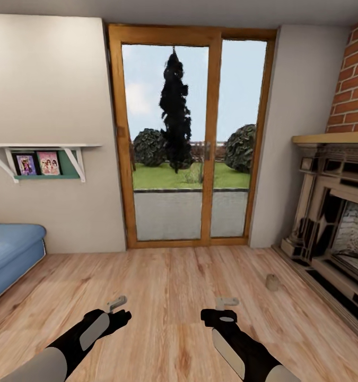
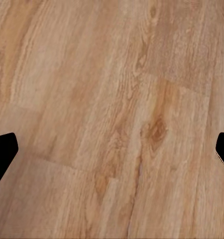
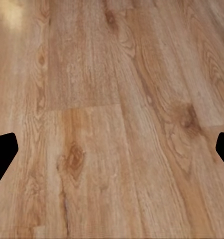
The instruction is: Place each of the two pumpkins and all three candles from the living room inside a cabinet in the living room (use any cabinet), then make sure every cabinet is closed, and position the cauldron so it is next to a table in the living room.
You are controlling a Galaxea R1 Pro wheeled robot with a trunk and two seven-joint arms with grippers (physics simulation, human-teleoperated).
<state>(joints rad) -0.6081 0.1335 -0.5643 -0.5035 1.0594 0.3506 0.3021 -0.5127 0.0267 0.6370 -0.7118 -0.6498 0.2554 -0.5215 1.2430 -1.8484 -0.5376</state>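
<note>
From the head: a wood floor (image 1: 168, 297), a big glass door (image 1: 186, 143) with a brown wood frame straight ahead, and grass, bushes and a tall dark tree outside. On the left, a blue sofa (image 1: 11, 254) by the wall, and above it a white shelf (image 1: 41, 154) with two small pictures. On the right, a brick wall and a fireplace (image 1: 332, 212) with a wood top. One small grey-beige candle (image 1: 272, 282) standing upright on the floor, near the fireplace edge, not touching it. Low down, two black and grey arms reaching forward over bare floor. Left tool (image 1: 116, 303) near the bottom left of the middle, right tool (image 1: 227, 303) near the bottom right of the middle, well apart from each other. Candle further ahead and to the right of the right tool, not touching it. From the left wrist: light brown floor boards with dark knots, and black fingertips (image 2: 3, 152) at the two far edges, spread wide, so left tool open (image 2: 112, 152) with nothing inside. From the right wrist: more floor boards, black fingertips (image 3: 3, 152) at the two far edges again, spread wide, so right tool open (image 3: 112, 152) and holding nothing.
</note>
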